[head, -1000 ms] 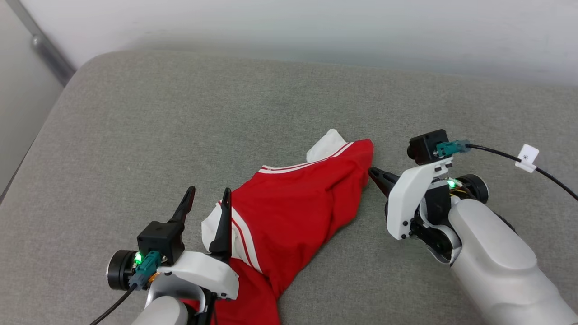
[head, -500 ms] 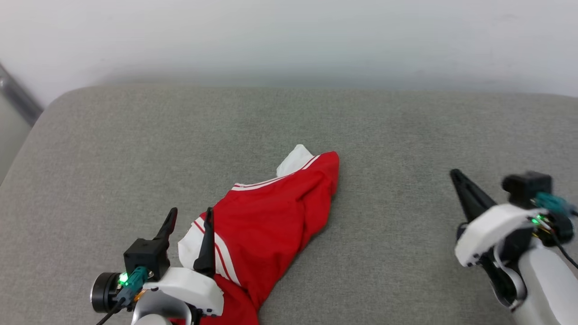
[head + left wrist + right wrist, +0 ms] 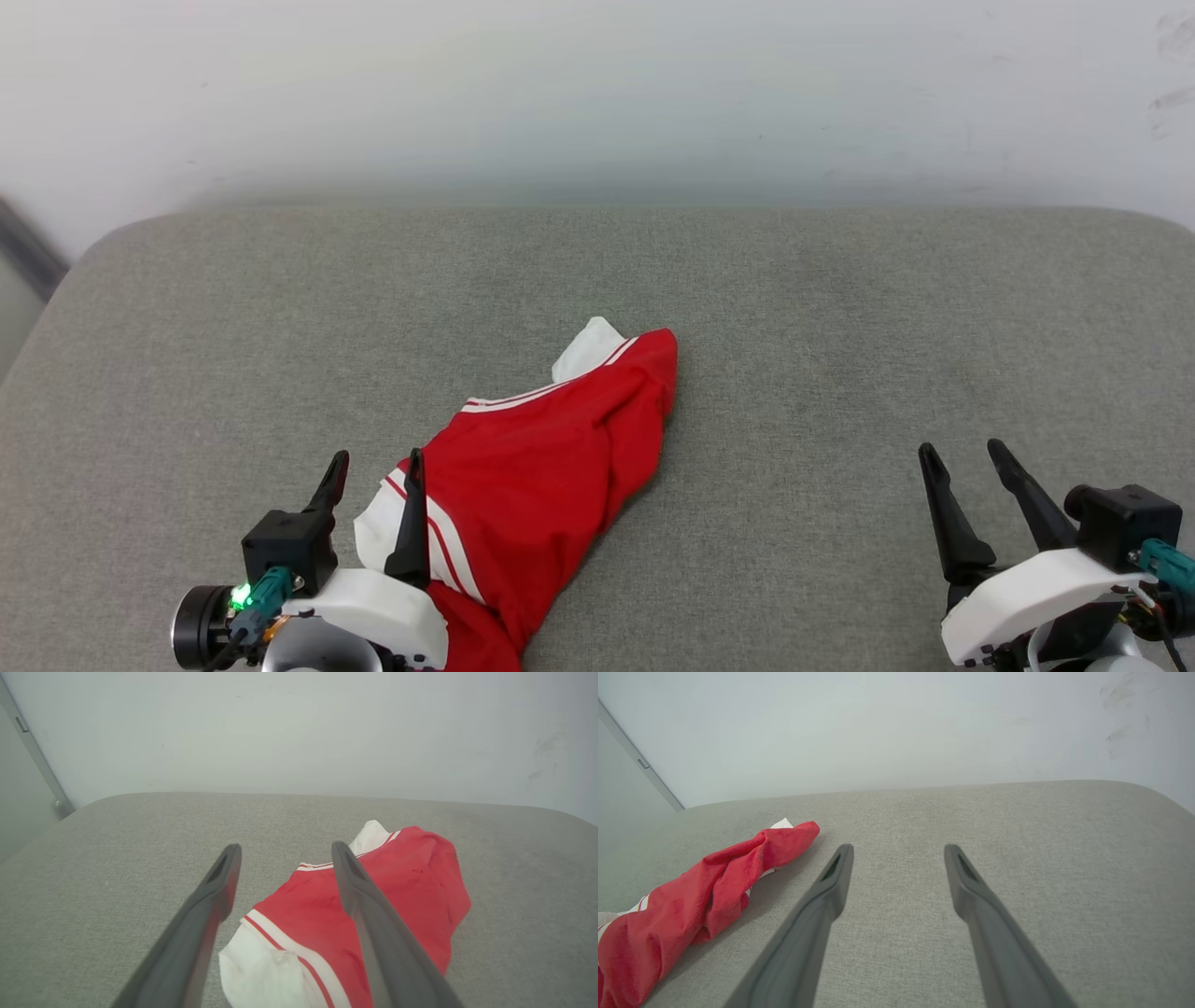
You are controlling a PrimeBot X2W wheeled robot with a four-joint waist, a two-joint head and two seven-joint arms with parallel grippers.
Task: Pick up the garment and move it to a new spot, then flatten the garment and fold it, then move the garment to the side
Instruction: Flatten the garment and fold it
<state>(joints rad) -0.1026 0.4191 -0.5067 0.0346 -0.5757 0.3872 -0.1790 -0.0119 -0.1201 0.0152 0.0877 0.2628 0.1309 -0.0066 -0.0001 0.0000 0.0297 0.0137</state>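
Two pincers sit low at the near edge of a grey upholstered cushion (image 3: 747, 308), one at each side, fingers pointing away from the robot toward the pale wall (image 3: 597, 93). The left pincer (image 3: 378, 455) is at the lower left with its fingers spread apart and nothing clamped between them. In the head view its inner finger crosses the white sleeve (image 3: 378, 532) of the garment (image 3: 551, 457). In the left wrist view that sleeve lies below the gap between the two fingers, and whether either finger touches the cloth cannot be told. A green light (image 3: 241, 595) glows on the left wrist beside a teal connector.

The right pincer (image 3: 960, 446) is at the lower right, likewise spread wide and empty, over bare cushion and well apart from the garment.

The red T-shirt lies crumpled in a long diagonal heap, left of the cushion's middle. One white sleeve with striped trim is at its near end, and another white patch peeks out at the far tip.
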